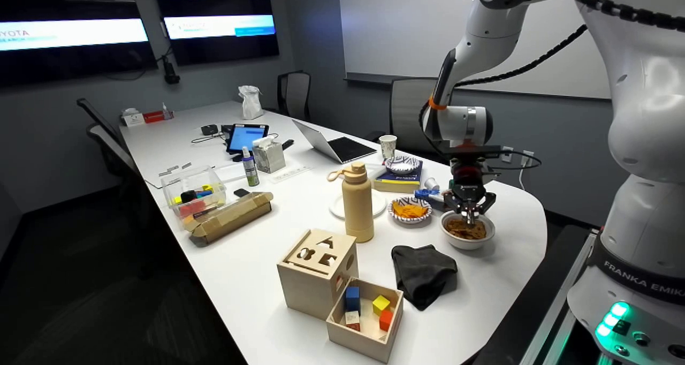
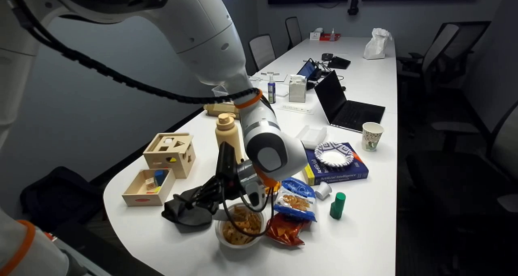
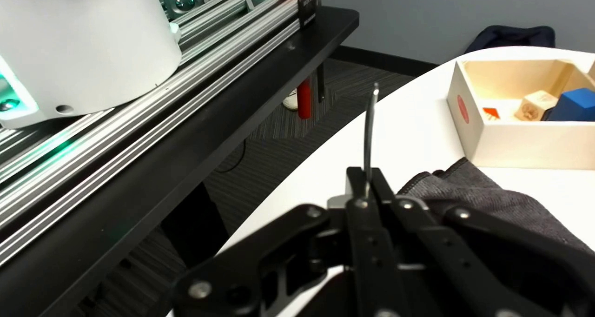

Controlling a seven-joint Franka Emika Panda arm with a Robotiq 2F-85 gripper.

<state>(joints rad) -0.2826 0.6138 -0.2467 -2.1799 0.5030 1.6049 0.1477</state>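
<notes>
My gripper is shut on a thin metal strip, seen edge-on and jutting out past the fingertips in the wrist view. Its full shape cannot be made out, though it could be a utensil. In an exterior view the gripper hangs low over a white bowl of brown chips. Whether the metal touches the chips is unclear. The bowl is partly covered by cables in an exterior view. A dark grey cloth lies crumpled on the table beside the bowl.
Near the cloth stand an open wooden tray of coloured blocks and a shape-sorter cube. A tan bottle, a patterned bowl of orange chips, snack bags, a green object and a blue book are around.
</notes>
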